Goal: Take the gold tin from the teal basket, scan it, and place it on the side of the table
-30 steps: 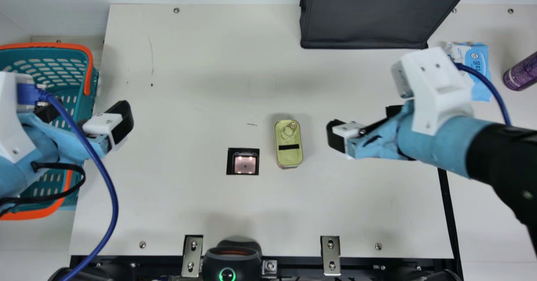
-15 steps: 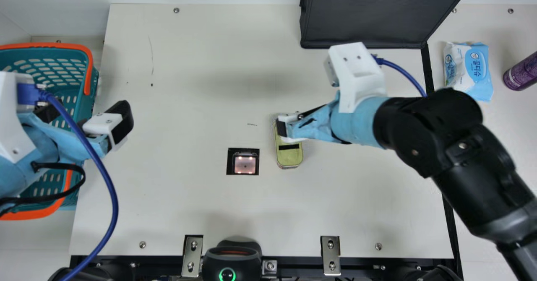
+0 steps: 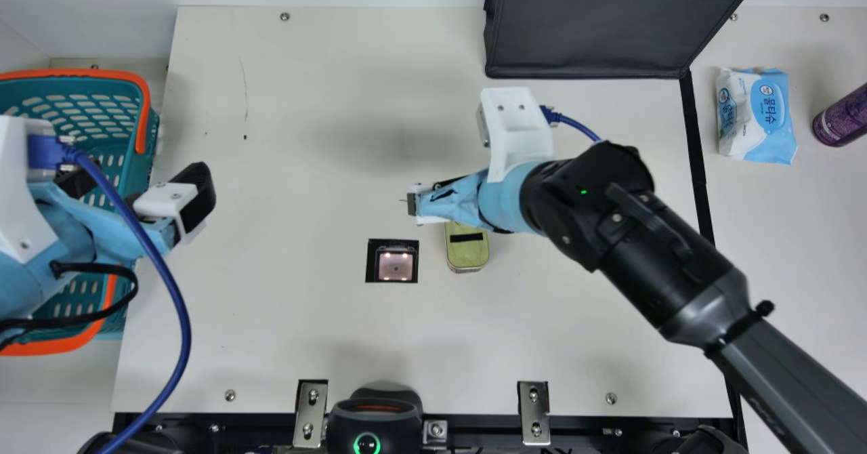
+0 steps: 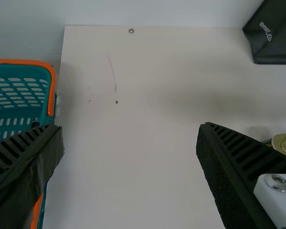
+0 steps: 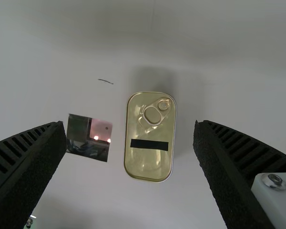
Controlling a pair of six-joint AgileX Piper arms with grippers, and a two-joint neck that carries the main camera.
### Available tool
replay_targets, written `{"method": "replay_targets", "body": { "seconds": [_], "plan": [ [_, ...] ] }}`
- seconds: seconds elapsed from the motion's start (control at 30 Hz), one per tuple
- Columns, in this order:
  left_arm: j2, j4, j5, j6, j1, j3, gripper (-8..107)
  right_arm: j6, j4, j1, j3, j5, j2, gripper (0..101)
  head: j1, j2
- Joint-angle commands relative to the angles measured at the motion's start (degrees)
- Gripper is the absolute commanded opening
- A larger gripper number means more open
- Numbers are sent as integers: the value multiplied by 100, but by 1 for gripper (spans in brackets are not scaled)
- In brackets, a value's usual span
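Okay, gold tin [image 5: 148, 162] seen below spread, empty right hand [image 5: 131, 126], long sides faced by fingers, so squeeze wanted across width; left hand [image 4: 131, 127] farther off, also spread.

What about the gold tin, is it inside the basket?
No, the gold tin sits on the table, well to the right of the teal basket in the main view.
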Motion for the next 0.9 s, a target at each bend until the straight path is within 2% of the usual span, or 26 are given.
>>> {"method": "replay_targets", "body": {
  "seconds": [0.0,0.37,0.57,0.87],
  "plan": [
    [0,0,0,0,0,0,90,297,-246,103,5,14,122,95,-166,0],
    [0,0,0,0,0,0,90,1187,-1143,641,-118,342,771,95,-166,0],
    [0,0,0,0,0,0,90,1478,-1438,839,-198,526,1072,95,-166,0],
    [0,0,0,0,0,0,90,1751,-1507,901,-112,351,1341,95,-166,0]
  ]
}}
